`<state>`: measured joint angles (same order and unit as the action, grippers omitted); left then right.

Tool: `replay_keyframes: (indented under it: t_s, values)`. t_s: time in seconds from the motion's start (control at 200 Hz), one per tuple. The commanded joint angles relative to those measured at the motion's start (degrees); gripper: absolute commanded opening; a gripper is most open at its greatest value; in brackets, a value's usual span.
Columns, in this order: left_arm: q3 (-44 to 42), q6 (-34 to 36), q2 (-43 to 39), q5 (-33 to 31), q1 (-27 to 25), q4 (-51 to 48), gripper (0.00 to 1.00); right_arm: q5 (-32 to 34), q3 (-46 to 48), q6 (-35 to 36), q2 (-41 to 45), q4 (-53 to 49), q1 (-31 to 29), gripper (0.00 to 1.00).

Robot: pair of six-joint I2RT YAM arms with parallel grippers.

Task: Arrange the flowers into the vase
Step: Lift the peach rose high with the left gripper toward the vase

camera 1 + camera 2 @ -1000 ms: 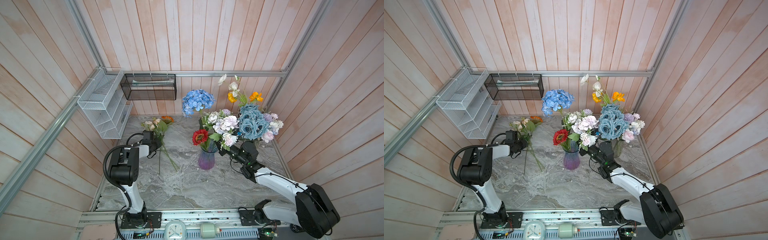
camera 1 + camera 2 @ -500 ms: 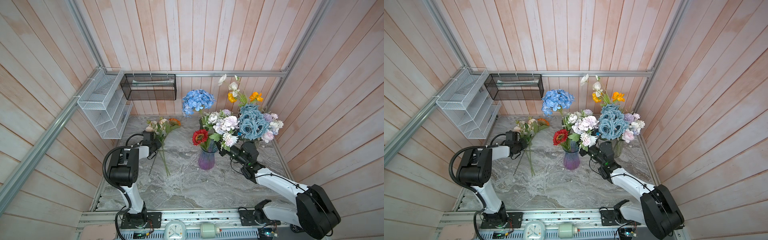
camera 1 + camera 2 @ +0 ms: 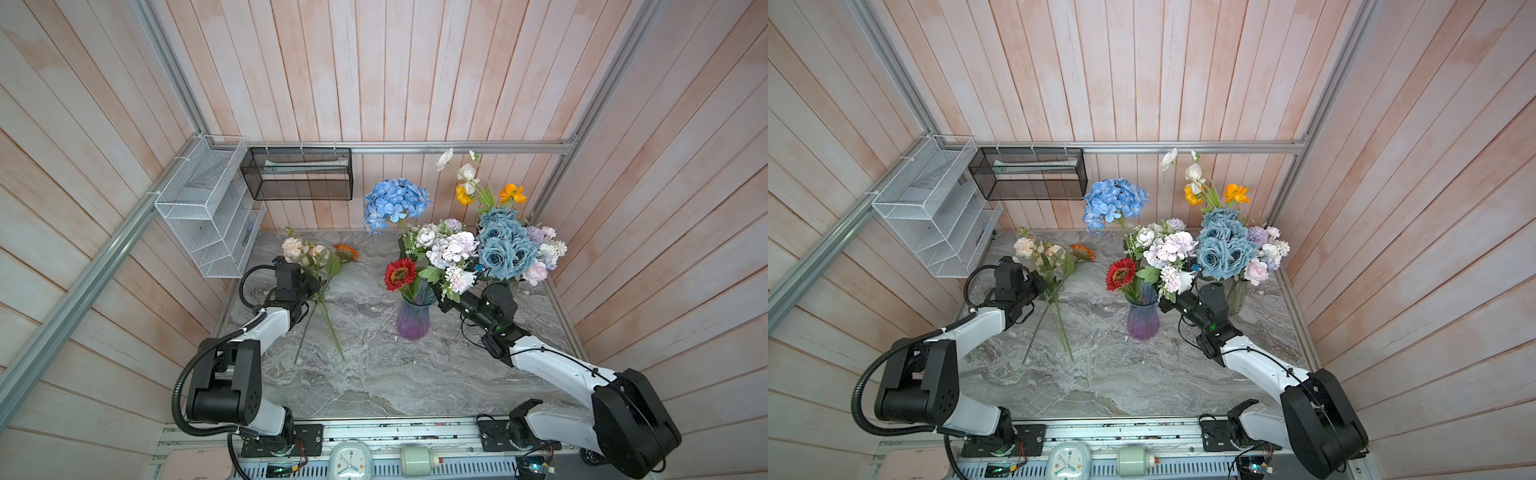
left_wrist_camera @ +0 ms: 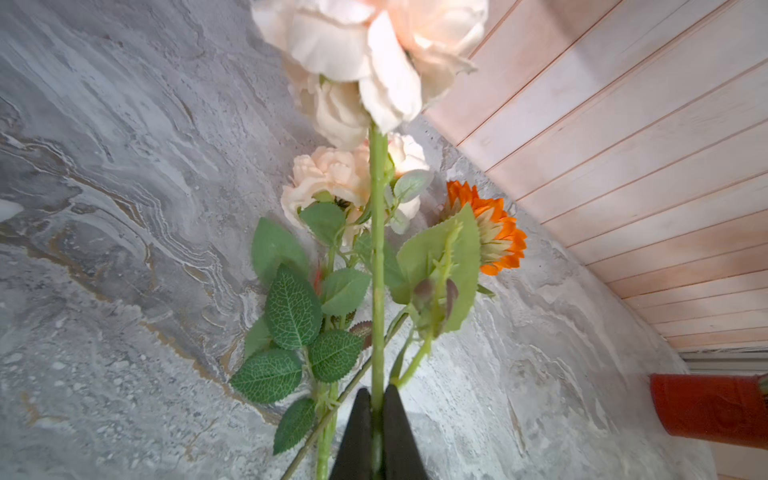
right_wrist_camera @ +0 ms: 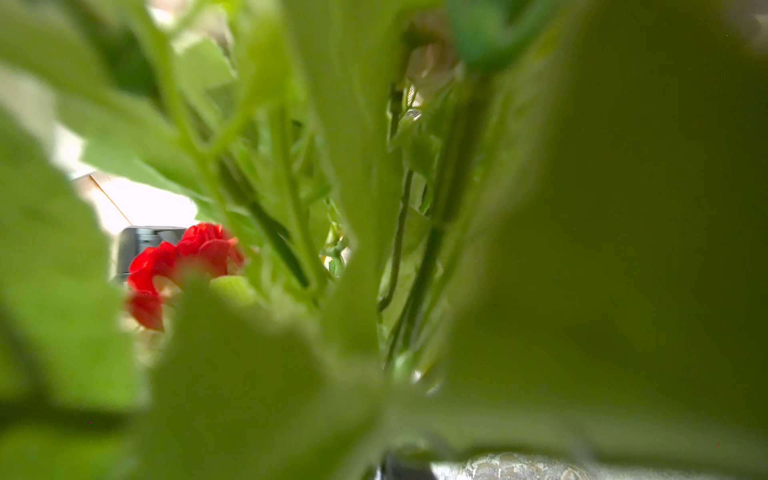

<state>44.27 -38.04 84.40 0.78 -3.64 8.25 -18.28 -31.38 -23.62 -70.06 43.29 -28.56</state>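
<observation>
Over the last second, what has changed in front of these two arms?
The left gripper closed on a peach rose stem, and the loose flowers beside it shifted a little, their stem ends swinging toward the front. The right arm, the vase and its bouquet stayed as they were.

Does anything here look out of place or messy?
Nothing spilled or broken. An orange flower and a peach rose lie loose on the table instead of in the purple vase; the left gripper pinches a second peach rose by its stem.
</observation>
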Motion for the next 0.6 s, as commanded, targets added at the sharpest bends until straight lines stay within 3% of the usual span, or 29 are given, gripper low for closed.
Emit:
replay_keyframes:
  t_s: [0.0, 0.23, 0.595]
  values:
    - [-2.48, -1.66, -4.79, -2.87, -0.26, 3.44, 0.0, -0.84, -0.09, 0.21, -0.16, 1.28, 0.18, 0.13]
    - [-4.88, -2.15, -12.28, 1.7, -0.57, 8.03, 0.0, -1.03, -0.29, 0.05, -0.12, 1.29, 0.22, 0.13]
    - [-5.09, 4.79, -25.13, 7.45, -5.14, 17.05, 0.0, -1.32, -1.04, -0.04, -0.73, 1.08, 0.18, 0.13]
